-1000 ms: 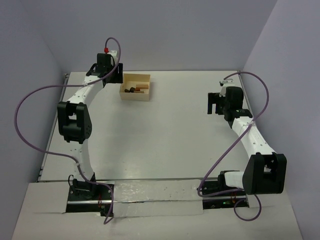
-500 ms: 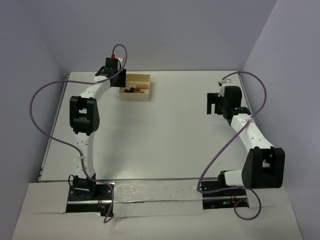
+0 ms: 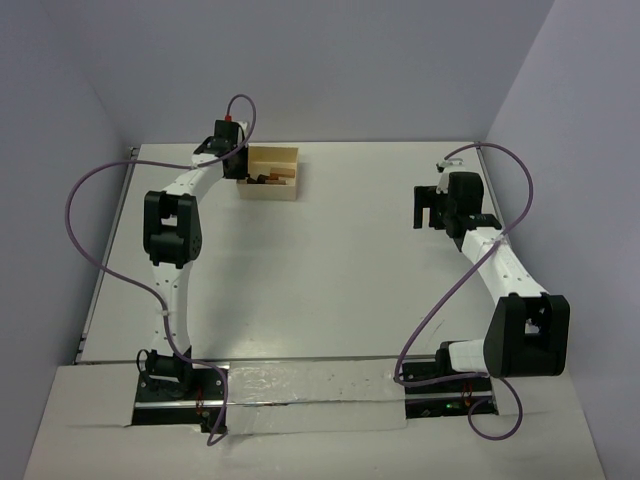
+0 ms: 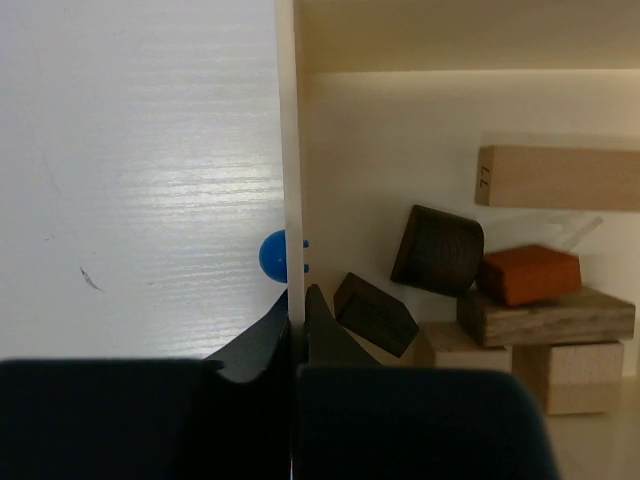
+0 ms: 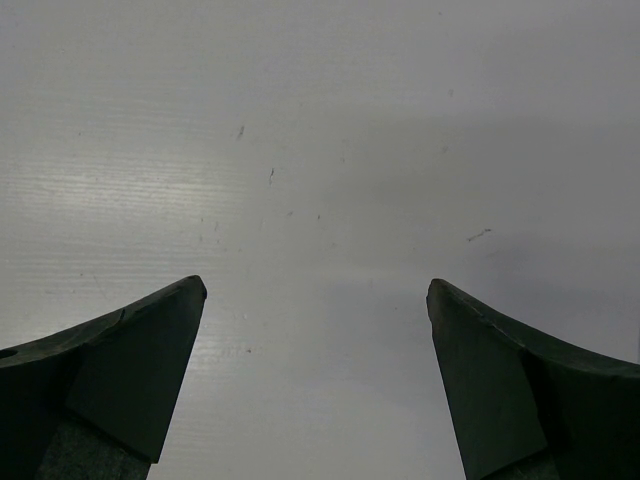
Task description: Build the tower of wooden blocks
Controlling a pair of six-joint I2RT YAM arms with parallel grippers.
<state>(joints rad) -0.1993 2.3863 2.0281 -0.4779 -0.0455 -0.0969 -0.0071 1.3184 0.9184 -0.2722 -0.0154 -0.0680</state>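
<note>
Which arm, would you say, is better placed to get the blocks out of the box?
Left: the left gripper pinches the box wall beside the blocks; the right gripper hangs open over the table, well away.

The left arm now reaches farther across the table, its elbow closer to the far edge. The left gripper, previously open beside the box, now clamps the box's left wall.

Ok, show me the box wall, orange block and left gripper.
box wall (image 4: 288, 120): left wrist view, thin edge.
orange block (image 4: 530, 275): left wrist view, top face.
left gripper (image 4: 298, 297): left wrist view, between fingertips.
</note>
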